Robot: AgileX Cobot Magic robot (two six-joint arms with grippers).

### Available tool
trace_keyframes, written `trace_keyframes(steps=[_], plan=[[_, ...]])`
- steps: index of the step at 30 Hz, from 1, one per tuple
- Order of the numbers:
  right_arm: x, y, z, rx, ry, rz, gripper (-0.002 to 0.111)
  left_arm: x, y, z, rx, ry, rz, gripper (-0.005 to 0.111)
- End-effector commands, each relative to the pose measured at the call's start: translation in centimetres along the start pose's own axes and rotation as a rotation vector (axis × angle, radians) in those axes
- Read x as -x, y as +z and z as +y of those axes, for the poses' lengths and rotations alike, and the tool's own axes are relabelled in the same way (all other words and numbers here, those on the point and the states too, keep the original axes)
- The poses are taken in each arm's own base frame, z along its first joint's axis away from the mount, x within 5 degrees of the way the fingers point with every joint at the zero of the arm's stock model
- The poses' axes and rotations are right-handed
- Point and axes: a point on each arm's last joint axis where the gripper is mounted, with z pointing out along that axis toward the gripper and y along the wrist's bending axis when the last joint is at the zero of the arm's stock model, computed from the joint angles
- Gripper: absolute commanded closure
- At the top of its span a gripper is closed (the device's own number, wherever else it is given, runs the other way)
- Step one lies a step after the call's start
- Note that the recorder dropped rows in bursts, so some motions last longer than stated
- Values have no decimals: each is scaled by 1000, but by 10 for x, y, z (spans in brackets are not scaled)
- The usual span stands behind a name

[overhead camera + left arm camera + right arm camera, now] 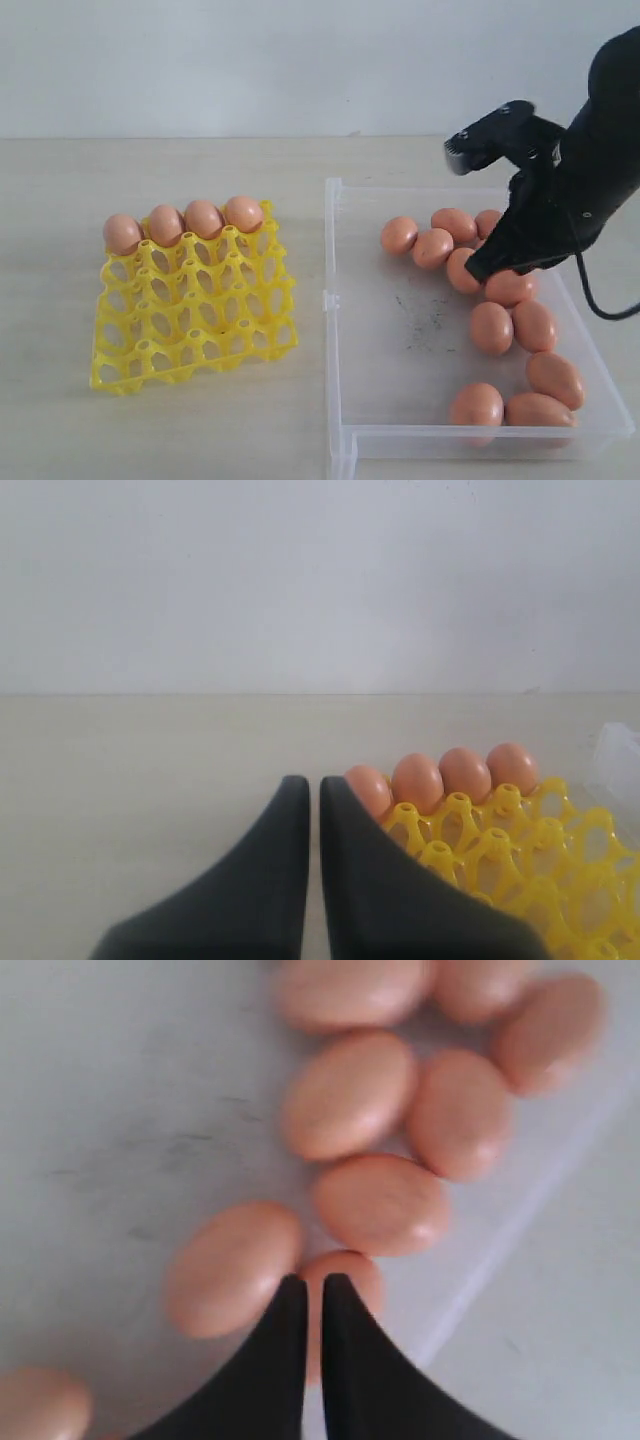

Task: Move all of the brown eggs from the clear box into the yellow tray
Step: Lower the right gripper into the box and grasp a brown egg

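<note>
A pale beige desk [200,430] ran back to a plain white wall [250,60]. The clear box [390,375], the biggest thing on it, filled the right half of the desk, its front wall towards the near edge and dark scuffs [420,315] on its floor. The yellow tray [190,325] sat on the left half, apart from the box with a strip of bare desk between them.

The right gripper [312,1282] reached down into the far right part of the box, its black fingers drawn together with only a thin slit between them and nothing held; its tip hung just over one egg in the cluster there. The left gripper [313,783], seen only from its own wrist camera, was likewise closed and empty, hovering well above the desk beside the tray's far left corner.

Of the brown eggs [491,327], four sat side by side in the tray's far row [185,222]. Eleven could be seen in the box, bunched along its far and right sides, with two at the near right corner.
</note>
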Motion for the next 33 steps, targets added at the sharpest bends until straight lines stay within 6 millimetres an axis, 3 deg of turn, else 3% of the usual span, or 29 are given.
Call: trace_keyframes(steps=[1,2,6,8,18,30,32,33], plan=[[4,15,-18,-155,278,114,100,-1,0,0,-2,1,-1,103],[4,21,-15,-126,307,137,95,-1,0,0,-2,1,-1,103],[9,39,-1,24,431,163,55,-1,0,0,-2,1,-1,103],[10,44,3,67,457,163,45,-1,0,0,-2,1,-1,103],[10,68,10,124,554,216,49,-1,0,0,-2,1,-1,103],[13,79,7,95,577,173,49,-1,0,0,-2,1,-1,103],[11,78,8,97,576,196,56,-1,0,0,-2,1,-1,103],[9,79,8,98,574,225,71,-1,0,0,-2,1,-1,103]])
